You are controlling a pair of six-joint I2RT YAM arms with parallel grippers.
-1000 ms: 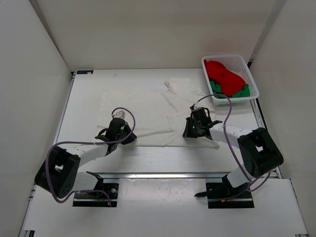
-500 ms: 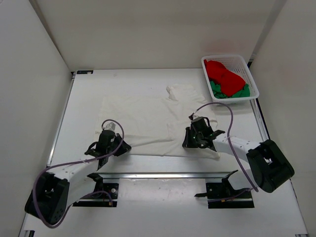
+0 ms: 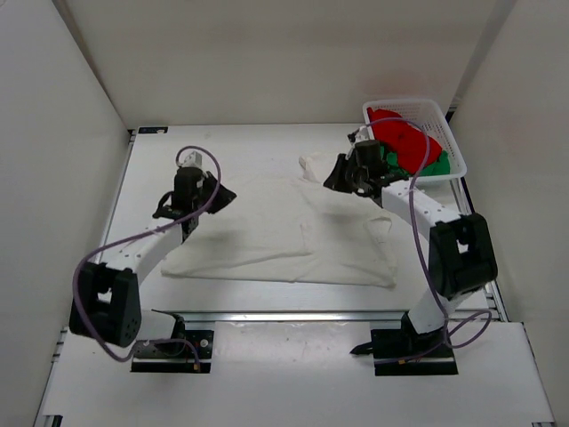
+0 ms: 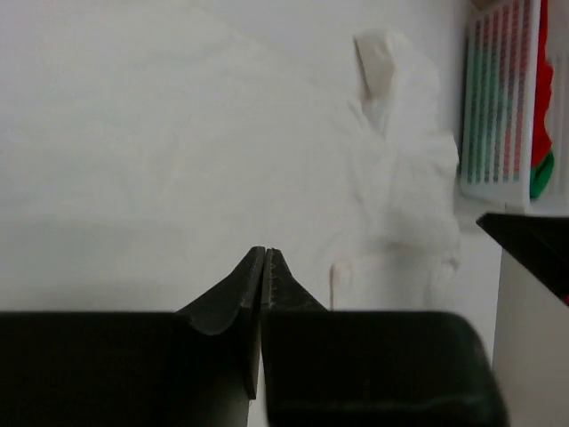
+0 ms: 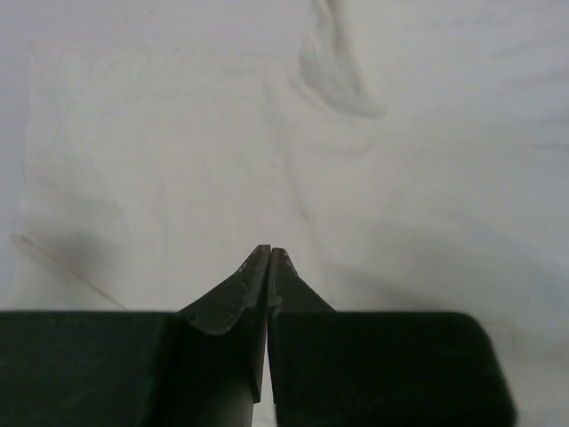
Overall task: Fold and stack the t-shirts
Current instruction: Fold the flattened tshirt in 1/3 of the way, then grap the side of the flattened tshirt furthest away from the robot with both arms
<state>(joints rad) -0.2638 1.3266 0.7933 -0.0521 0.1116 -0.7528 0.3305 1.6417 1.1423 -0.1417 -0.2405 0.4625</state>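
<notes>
The white t-shirt (image 3: 267, 233) lies spread flat on the table. One sleeve (image 3: 318, 164) is bunched up at the far right. My left gripper (image 3: 222, 194) is shut and hovers over the shirt's far left corner. In the left wrist view (image 4: 265, 252) nothing shows between its jaws. My right gripper (image 3: 334, 175) is shut over the shirt's far right part, next to the bunched sleeve. In the right wrist view (image 5: 269, 250) it also looks empty, with cloth (image 5: 178, 160) below it. The red t-shirt (image 3: 404, 133) and the green t-shirt (image 3: 433, 165) lie crumpled in the basket.
The white lattice basket (image 3: 449, 133) stands at the table's far right corner, just right of my right arm. It also shows in the left wrist view (image 4: 498, 98). White walls enclose the table on three sides. A metal rail (image 3: 284, 313) runs along the near edge.
Both grippers were at the white shirt's near hem, and the hem moved toward the near edge. Both have since moved to the shirt's far side, and the shirt lies flat.
</notes>
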